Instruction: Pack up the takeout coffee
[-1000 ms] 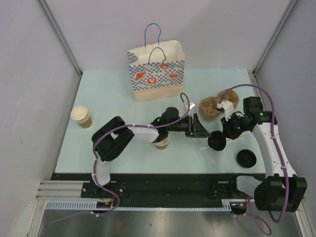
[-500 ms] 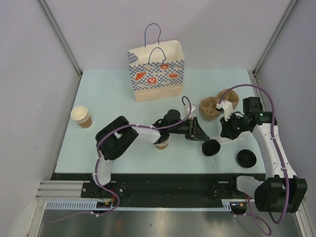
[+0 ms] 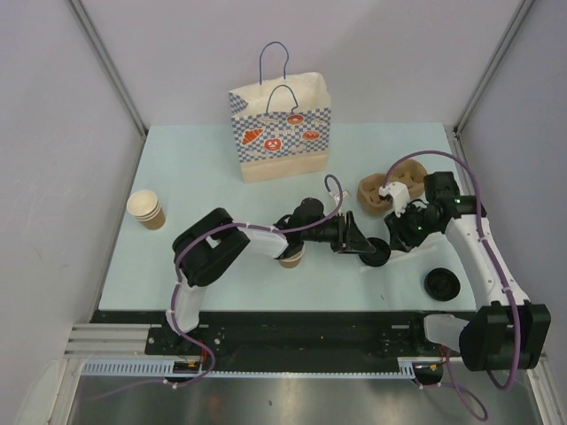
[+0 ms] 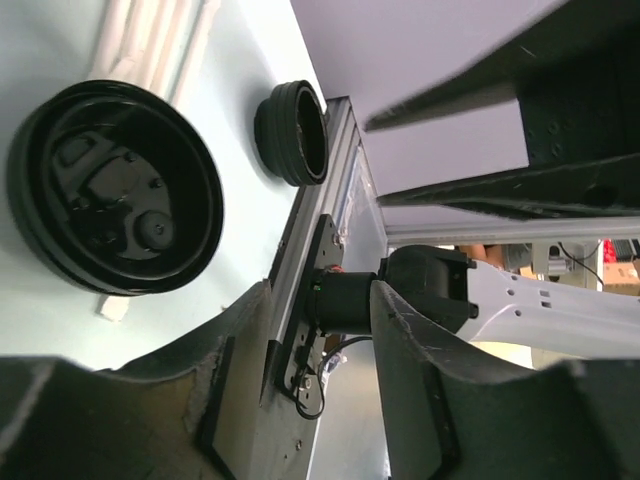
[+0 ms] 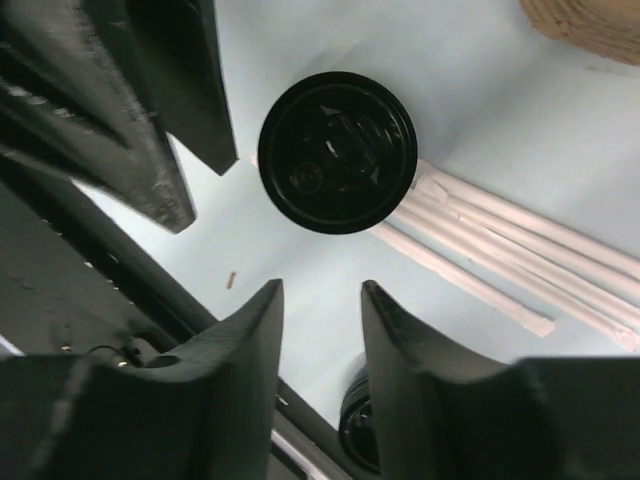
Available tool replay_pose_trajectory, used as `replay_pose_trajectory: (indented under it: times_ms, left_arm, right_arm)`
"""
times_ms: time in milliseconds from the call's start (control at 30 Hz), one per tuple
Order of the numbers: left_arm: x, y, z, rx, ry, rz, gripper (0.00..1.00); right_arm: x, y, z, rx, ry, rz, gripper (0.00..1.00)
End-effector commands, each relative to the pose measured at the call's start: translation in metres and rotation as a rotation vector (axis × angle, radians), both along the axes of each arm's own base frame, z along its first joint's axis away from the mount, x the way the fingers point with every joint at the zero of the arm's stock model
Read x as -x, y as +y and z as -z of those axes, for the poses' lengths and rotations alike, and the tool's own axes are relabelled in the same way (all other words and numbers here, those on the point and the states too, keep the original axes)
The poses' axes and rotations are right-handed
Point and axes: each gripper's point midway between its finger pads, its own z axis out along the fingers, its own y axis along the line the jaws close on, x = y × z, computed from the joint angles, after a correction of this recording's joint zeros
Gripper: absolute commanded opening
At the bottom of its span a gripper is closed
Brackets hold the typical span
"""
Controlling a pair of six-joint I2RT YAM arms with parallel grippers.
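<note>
1. Pale blue-green table point(image 3: 195, 177) with grey walls on three sides. Clock directions are read from the table's centre in the overhead view.
2. At 12 o'clock a paper bag point(image 3: 280, 133) stands upright, with blue checks, red prints and its handles up.
3. Just off centre toward 6 o'clock stands the coffee cup point(image 3: 291, 258), brown paper, partly hidden beneath the left arm point(image 3: 257, 237).
4. The black lid point(image 3: 376, 252) is not on the cup. It lies flat on the table at the cup's 3 o'clock, apart from it, between the two arms' tips.
5. The left gripper point(image 4: 322, 300) sits low, pointing toward 3 o'clock. Its fingers are apart and grip nothing; the lid lies near them, off to one side.
6. The right gripper point(image 5: 322, 295) has its fingers apart with nothing between them. The lid sits on the table just past the tips, untouched.
7. White wrapped sticks point(image 5: 480, 245) lie side by side, at least one running under the lid.
8. At 2 o'clock, behind the right gripper, is a cardboard cup tray point(image 3: 394, 188).
9. At 4 o'clock, near the front edge, is a second black lid point(image 3: 440, 283). I cannot tell whether it is one piece or a stack.
10. At 9 o'clock is a stack of brown cups point(image 3: 146, 210).
</note>
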Motion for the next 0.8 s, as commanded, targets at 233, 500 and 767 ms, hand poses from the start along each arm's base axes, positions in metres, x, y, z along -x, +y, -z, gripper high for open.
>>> replay_pose_trajectory:
  times_ms: [233, 500, 767]
  left_arm:
    - [-0.017, 0.017, -0.001, -0.028, -0.051, -0.055, 0.52]
    - [-0.018, 0.02, 0.0, -0.028, -0.055, -0.055, 0.53]
    - [-0.024, 0.024, -0.008, -0.009, -0.052, -0.076, 0.56]
  right_arm:
    - [-0.045, 0.008, 0.046, 0.153, 0.043, 0.138, 0.57]
    - [-0.015, 0.033, 0.047, 0.052, 0.136, -0.028, 0.57]
    - [0.0, 0.043, 0.056, 0.049, 0.191, -0.127, 0.55]
